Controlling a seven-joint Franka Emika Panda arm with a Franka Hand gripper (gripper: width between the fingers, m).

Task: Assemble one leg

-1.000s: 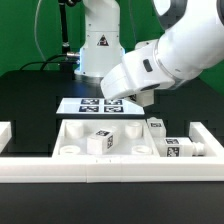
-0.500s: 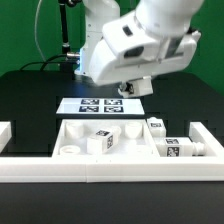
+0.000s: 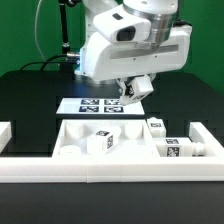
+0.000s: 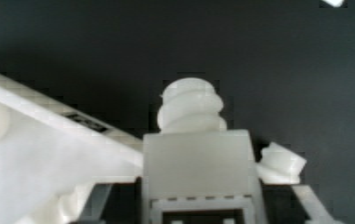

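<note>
My gripper (image 3: 132, 91) hangs above the marker board (image 3: 98, 105) and is shut on a white leg (image 3: 138, 87) with a tag on its side, held tilted in the air. In the wrist view the held leg (image 4: 199, 150) fills the middle, its narrower peg end pointing away from my gripper (image 4: 200, 205). The jaws stand dark on both sides of it. Another leg (image 3: 100, 141) lies on the large white panel (image 3: 125, 147). Two more legs (image 3: 155, 128) (image 3: 180, 150) lie at the exterior view's right.
A white rail (image 3: 110, 170) runs along the front, with a white block (image 3: 5, 132) at the exterior view's left. The panel's edge (image 4: 32, 140) and a leg (image 4: 284, 162) show below in the wrist view. The robot base (image 3: 100, 45) stands behind.
The arm has risen slightly and shifted a little, staying about above the marker board, with the leg in its jaws.
</note>
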